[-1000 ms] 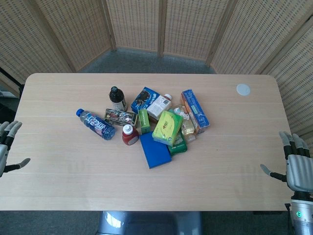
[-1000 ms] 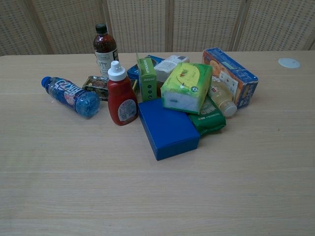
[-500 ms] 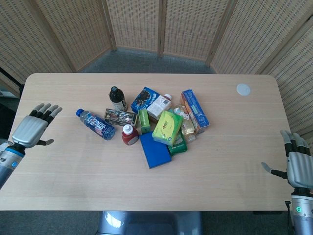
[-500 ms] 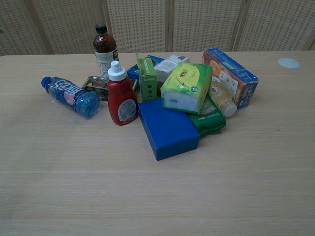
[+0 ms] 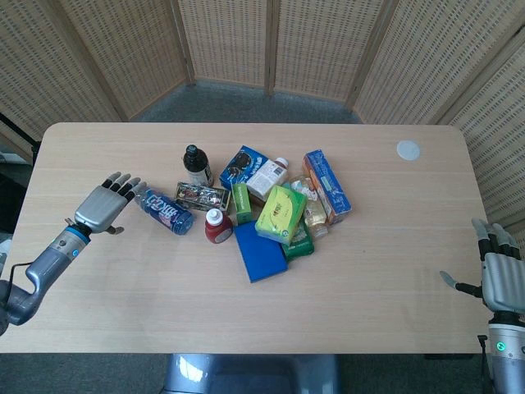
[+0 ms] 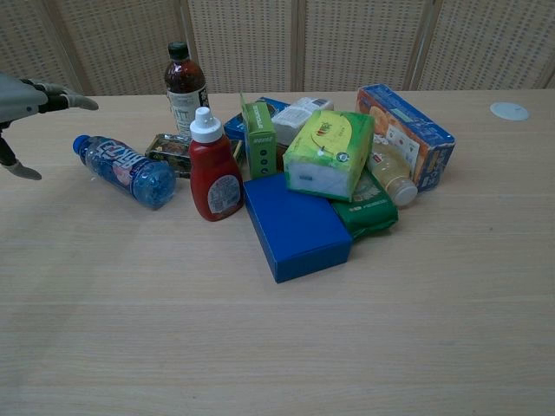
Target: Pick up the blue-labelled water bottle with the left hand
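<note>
The blue-labelled water bottle [image 5: 162, 208] [image 6: 124, 170] lies on its side at the left of the pile, blue cap pointing to the far left. My left hand [image 5: 105, 203] [image 6: 24, 108] hovers just left of the cap with its fingers spread, holding nothing and not touching the bottle. Only part of that hand shows at the left edge of the chest view. My right hand [image 5: 499, 276] hangs open off the table's right front corner, far from the bottle.
Right of the bottle sit a small dark packet [image 5: 201, 195], a red sauce bottle [image 6: 213, 169], a dark drink bottle [image 6: 185, 88], a green carton [image 6: 258, 136], a blue box [image 6: 297, 225], a green tissue pack [image 6: 328, 154] and an orange-blue carton [image 6: 404, 136]. A white disc [image 5: 408, 149] lies far right.
My left hand has swept in from the table's left edge toward the bottle's cap end, fingers still spread. The right hand has barely shifted. Nothing on the table has moved.
</note>
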